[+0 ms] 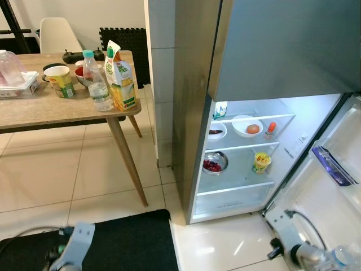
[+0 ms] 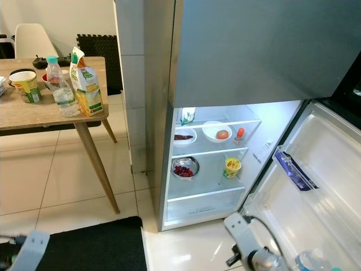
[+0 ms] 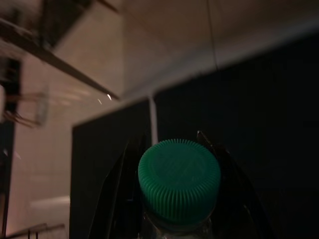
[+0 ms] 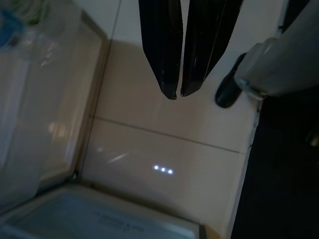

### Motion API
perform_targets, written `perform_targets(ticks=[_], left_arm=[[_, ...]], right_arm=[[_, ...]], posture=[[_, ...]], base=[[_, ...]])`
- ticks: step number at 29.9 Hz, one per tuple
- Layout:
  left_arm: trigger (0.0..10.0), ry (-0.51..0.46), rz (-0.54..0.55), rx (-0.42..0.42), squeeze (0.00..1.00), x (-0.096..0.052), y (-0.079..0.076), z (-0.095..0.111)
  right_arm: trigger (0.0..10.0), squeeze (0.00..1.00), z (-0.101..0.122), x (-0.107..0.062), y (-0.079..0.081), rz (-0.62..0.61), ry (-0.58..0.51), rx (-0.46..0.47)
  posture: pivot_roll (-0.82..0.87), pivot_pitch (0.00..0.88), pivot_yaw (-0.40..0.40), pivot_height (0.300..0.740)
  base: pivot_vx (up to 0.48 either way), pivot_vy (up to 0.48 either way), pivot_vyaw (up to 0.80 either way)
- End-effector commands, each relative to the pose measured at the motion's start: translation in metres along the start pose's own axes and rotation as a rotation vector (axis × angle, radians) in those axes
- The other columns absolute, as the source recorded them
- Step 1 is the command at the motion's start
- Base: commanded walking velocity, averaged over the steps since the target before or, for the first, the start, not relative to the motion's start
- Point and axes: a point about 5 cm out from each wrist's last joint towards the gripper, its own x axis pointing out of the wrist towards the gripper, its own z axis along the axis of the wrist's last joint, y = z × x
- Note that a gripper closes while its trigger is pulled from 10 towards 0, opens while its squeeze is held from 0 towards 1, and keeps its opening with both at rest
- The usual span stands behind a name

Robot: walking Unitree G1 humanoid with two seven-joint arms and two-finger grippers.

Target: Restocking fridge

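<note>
A green-capped bottle point(image 3: 179, 181) is clamped in the left gripper point(image 3: 174, 199), the right gripper point(image 4: 176, 93) is closed empty, and the bottle could be knocked loose against the fridge point(image 1: 248, 147) shelf edge.

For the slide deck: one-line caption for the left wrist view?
Left gripper shut on a green-capped bottle above a black mat.

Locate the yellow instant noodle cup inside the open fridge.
The yellow instant noodle cup stands on the fridge's lower glass shelf, toward the right side, right of the metal bowl of red berries and below the small red-capped bottle.
</note>
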Motion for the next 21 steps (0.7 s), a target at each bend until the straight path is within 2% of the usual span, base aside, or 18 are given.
perform_targets(ticks=[1,2,3,4,6,7,9,10,12,13,15,17,20,21], left_arm=[[10.0,-0.036,0.031,-0.106,0.00,0.004,0.004,0.015],[10.0,-0.036,0.011,-0.238,0.00,0.005,0.001,0.024],[10.0,-0.036,0.011,-0.238,0.00,0.005,0.001,0.024],[10.0,-0.035,-0.009,-0.339,0.00,0.005,-0.002,0.031],[10.0,-0.048,-0.141,-0.571,0.00,0.003,-0.018,0.049],[10.0,-0.048,-0.141,-0.571,0.00,0.003,-0.018,0.049],[10.0,-0.076,-0.306,-0.727,0.00,-0.003,-0.036,0.067],[10.0,-0.076,-0.306,-0.727,0.00,-0.003,-0.036,0.067],[10.0,-0.091,-0.462,-0.823,0.00,-0.011,-0.053,0.078],[10.0,-0.100,-0.529,-0.821,0.00,-0.017,-0.062,0.081],[10.0,-0.100,-0.585,-0.770,0.00,-0.023,-0.073,0.081],[10.0,-0.097,-0.597,-0.750,0.00,-0.025,-0.076,0.079],[10.0,-0.048,-0.613,-0.650,0.00,-0.033,-0.085,0.060],[10.0,-0.048,-0.613,-0.650,0.00,-0.033,-0.085,0.060]], right_arm=[[10.0,0.00,-0.011,0.001,0.009,-0.036,0.033,0.009],[10.0,0.00,-0.017,0.002,0.016,-0.045,0.051,0.016],[10.0,0.00,-0.017,0.002,0.016,-0.045,0.051,0.016],[10.0,0.00,-0.022,0.002,0.021,-0.054,0.065,0.025],[10.0,0.00,-0.031,0.001,0.025,-0.078,0.083,0.093],[10.0,0.00,-0.031,0.001,0.025,-0.078,0.083,0.093],[10.0,0.00,-0.040,-0.001,0.026,-0.108,0.106,0.171],[10.0,0.00,-0.040,-0.001,0.026,-0.108,0.106,0.171],[10.0,0.00,-0.046,-0.003,0.027,-0.120,0.128,0.218],[10.0,0.00,-0.052,-0.004,0.028,-0.120,0.155,0.225],[10.0,0.00,-0.061,-0.006,0.031,-0.120,0.190,0.238],[10.0,0.00,-0.064,-0.007,0.032,-0.125,0.201,0.248],[10.0,0.00,-0.076,-0.011,0.038,-0.126,0.244,0.266],[10.0,0.00,-0.076,-0.011,0.038,-0.126,0.244,0.266]], posture=[[-0.07,0.000,-0.041,0.740],[-0.07,0.000,-0.039,0.740],[-0.07,0.000,-0.039,0.740],[-0.07,0.000,-0.039,0.740],[-0.07,0.000,-0.037,0.740],[-0.07,0.000,-0.037,0.740],[-0.08,0.000,-0.032,0.740],[-0.08,0.000,-0.032,0.740],[-0.08,0.000,-0.032,0.740],[-0.09,0.000,-0.028,0.740],[-0.09,0.000,-0.028,0.740],[-0.09,0.000,-0.028,0.740],[-0.10,0.000,-0.024,0.740],[-0.10,0.000,-0.024,0.740]], base=[[0.000,0.000,0.00],[0.000,0.000,0.00],[0.000,0.000,0.00],[0.000,0.000,0.00],[0.000,0.000,0.00],[0.000,0.000,0.00],[0.000,0.000,0.00],[0.000,0.000,0.00],[0.000,0.000,0.00],[0.000,0.000,-0.51],[0.000,0.000,-0.80],[0.000,0.000,-0.80],[0.000,0.000,-0.80],[0.000,0.000,-0.80]])
